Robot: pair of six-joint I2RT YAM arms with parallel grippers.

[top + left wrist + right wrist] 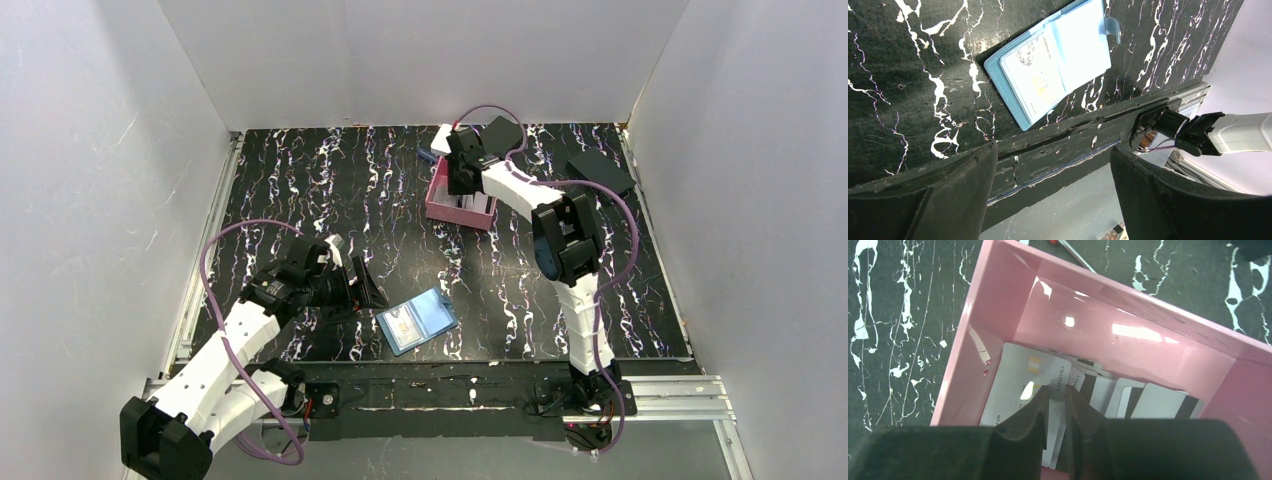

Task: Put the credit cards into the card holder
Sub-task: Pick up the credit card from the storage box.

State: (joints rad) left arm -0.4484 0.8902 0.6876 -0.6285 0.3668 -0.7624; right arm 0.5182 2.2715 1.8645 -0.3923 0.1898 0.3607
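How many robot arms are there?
2. The left arm sits near the front, its left pincer open beside the blue card holder. The right arm reaches back, its right pincer closing over the credit cards in the pink tray.

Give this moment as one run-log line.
right gripper: jaws closing over cards in pink tray | left gripper: jaws open beside wallet | wallet: open

Black marbled table point(330, 190), card holder point(418, 321), pink tray point(455, 213)

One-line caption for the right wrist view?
Right gripper inside the pink tray, jaws nearly together over the loose credit cards.
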